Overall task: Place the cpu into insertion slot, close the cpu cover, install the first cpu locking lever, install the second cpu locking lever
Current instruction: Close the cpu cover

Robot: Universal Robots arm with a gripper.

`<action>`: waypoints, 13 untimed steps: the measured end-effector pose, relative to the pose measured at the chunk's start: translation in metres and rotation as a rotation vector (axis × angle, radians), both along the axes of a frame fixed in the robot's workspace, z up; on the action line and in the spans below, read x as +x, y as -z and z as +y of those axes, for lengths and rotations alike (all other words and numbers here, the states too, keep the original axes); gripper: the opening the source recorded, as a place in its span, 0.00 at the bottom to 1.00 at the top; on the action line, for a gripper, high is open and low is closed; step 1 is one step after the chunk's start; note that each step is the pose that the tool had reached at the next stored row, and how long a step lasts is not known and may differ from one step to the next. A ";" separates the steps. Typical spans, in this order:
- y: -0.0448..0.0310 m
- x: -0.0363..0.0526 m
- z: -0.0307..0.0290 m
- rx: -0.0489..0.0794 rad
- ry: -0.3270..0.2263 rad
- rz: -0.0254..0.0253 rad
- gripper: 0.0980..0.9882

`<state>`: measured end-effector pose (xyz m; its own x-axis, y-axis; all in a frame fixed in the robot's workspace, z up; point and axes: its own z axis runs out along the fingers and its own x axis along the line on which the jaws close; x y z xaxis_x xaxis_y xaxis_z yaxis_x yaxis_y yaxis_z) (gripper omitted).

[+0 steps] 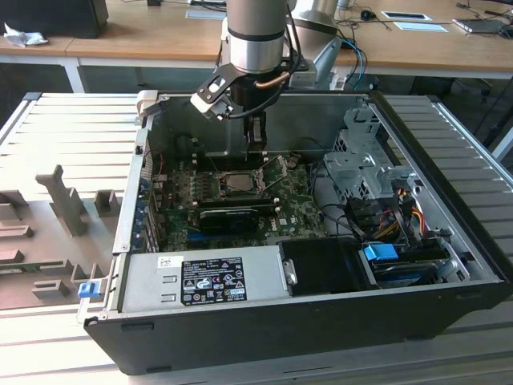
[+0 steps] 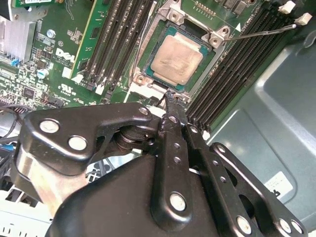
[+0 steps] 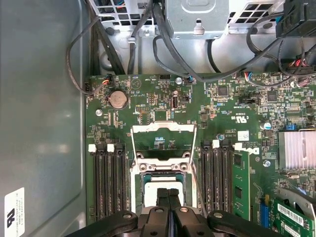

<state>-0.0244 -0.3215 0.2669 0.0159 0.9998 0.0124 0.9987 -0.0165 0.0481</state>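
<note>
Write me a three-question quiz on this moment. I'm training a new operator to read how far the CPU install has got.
1. True or false: the cpu sits in the insertion slot.
2. The cpu cover is: A) shut over the cpu; B) swung open, off the cpu; C) missing from the insertion slot.
3. Are the fingers of the gripper open or shut?

Key: 1 true. 2 B. 3 shut, just above the cpu.

A grey power supply (image 1: 200, 281) sits beside, seemingly, a black cover (image 1: 325, 269).
</note>
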 end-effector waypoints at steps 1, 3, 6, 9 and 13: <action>-0.0004 0.0000 0.0000 0.000 0.000 0.0001 0.01; -0.0013 0.0000 0.0000 0.000 0.000 0.0000 0.01; -0.0027 0.0000 0.0002 0.000 0.000 -0.0001 0.01; -0.0037 0.0000 0.0003 0.000 0.000 -0.0001 0.01; -0.0056 0.0000 0.0005 0.000 0.000 0.0000 0.01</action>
<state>-0.0244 -0.3211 0.2725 0.0159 0.9998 0.0125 0.9987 -0.0165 0.0482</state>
